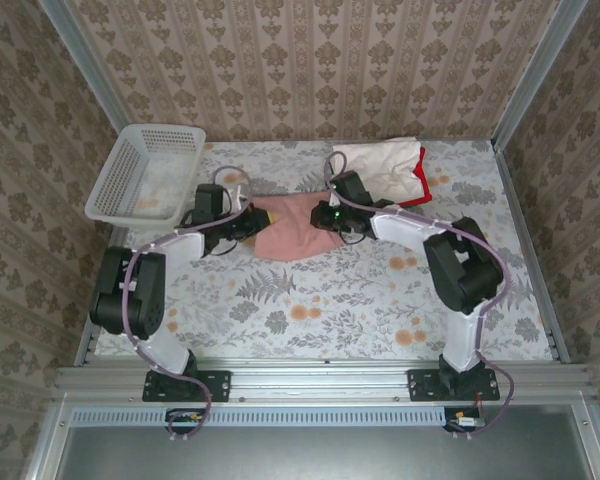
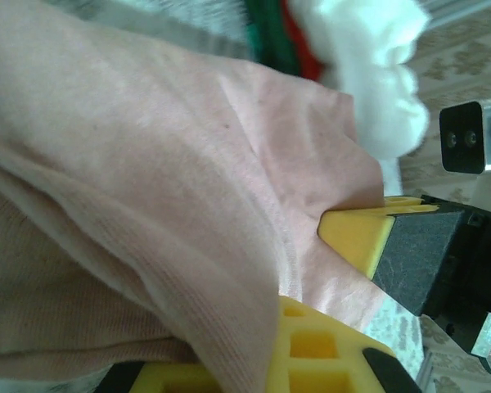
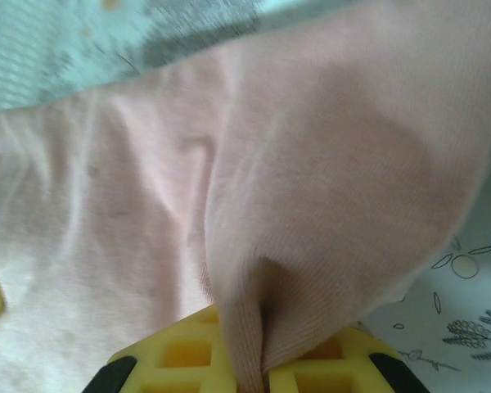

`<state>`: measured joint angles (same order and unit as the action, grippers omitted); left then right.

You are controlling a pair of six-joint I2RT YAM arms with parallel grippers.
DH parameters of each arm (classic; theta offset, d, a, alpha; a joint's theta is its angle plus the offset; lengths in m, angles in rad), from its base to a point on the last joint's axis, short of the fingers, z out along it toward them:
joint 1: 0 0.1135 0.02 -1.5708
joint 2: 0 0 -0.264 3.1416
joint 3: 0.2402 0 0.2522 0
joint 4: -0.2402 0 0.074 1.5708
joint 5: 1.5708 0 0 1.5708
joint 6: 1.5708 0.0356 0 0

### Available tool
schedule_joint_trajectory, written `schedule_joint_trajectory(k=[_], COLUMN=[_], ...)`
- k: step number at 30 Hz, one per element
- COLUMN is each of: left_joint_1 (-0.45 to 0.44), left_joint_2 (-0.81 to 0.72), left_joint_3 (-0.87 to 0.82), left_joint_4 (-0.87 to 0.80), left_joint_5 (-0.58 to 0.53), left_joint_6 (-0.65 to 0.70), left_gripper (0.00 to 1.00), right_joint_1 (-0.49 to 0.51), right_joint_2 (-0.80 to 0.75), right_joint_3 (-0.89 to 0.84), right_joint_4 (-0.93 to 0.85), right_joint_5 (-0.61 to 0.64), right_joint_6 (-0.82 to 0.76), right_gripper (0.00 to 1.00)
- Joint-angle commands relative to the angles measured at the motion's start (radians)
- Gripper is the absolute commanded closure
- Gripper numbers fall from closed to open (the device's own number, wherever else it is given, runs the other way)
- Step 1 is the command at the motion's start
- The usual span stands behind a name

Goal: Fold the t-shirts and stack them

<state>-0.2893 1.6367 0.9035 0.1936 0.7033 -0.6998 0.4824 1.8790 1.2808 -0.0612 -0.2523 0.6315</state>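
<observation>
A dusty-pink t-shirt (image 1: 290, 230) is held up over the floral table cover between my two grippers. My left gripper (image 1: 254, 219) is shut on its left edge; in the left wrist view the pink cloth (image 2: 164, 180) drapes over the yellow fingers (image 2: 319, 348). My right gripper (image 1: 330, 217) is shut on the right edge, where a ribbed fold of the shirt (image 3: 327, 205) is pinched between its jaws (image 3: 263, 364). The two grippers are close together. A stack of folded t-shirts (image 1: 382, 160), cream on top with red showing (image 1: 421, 172), sits at the back.
A white lattice basket (image 1: 145, 172) stands at the back left. Patterned walls close in the table on three sides. The right gripper's yellow finger (image 2: 358, 232) and wrist camera (image 2: 471, 136) sit just beyond the pink cloth in the left wrist view, with the folded stack (image 2: 368, 57) behind.
</observation>
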Motion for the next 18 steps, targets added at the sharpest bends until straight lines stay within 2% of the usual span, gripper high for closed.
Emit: schedule_joint_trajectory(k=[1,4,8,12,15,18], left_joint_1=[-0.05,-0.088,-0.155,-0.207,-0.223,-0.238], left_joint_2=[-0.048,-0.033,0.084,0.322,0.502,0.679], left_joint_3=[0.119,0.247,0.494,0.805,1.04,1.283], left_joint_4=[-0.033,-0.059,-0.089,-0.052,-0.005,-0.01], left_joint_5=[0.013,-0.01,-0.048,-0.017,-0.008,0.01], left_joint_6=[-0.009,0.003,0.041,0.019,0.012,0.006], left_gripper=[1.0,1.0,1.0,1.0,1.0,1.0], right_joint_1=[-0.028,-0.077,-0.198,-0.332,-0.399,-0.486], right_joint_2=[-0.154,-0.229,-0.281,-0.242,-0.203,-0.121], right_joint_3=[0.024,0.065,0.123,0.207,0.24,0.301], right_joint_4=[-0.062,-0.137,-0.19,-0.202,-0.136,-0.096], right_joint_5=[0.052,0.083,0.081,0.051,0.062,-0.005], right_joint_6=[-0.032,-0.071,-0.121,-0.166,-0.234,-0.239], right_gripper=[1.0,1.0,1.0,1.0,1.0,1.0])
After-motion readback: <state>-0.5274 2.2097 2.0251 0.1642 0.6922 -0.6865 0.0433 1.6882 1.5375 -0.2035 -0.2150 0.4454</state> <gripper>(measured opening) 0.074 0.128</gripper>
